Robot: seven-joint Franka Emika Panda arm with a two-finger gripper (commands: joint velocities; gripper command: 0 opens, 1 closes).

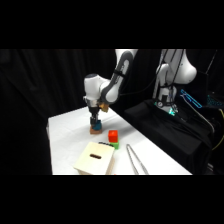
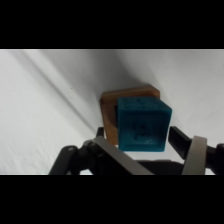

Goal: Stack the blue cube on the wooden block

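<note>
hand has one blue cube between its open fingers, not gripped, right over one wooden block on the white bench; whether cube touches block, i cannot tell. one red cube sits on something green. one pale slotted box and one pair of tongs lie nearer.

Robotics lab bench. White table ringed by black curtain backdrop behind and left of it. Second white robot arm with cabling stands beyond the table's right edge, on dark equipment just beside the table.
</note>
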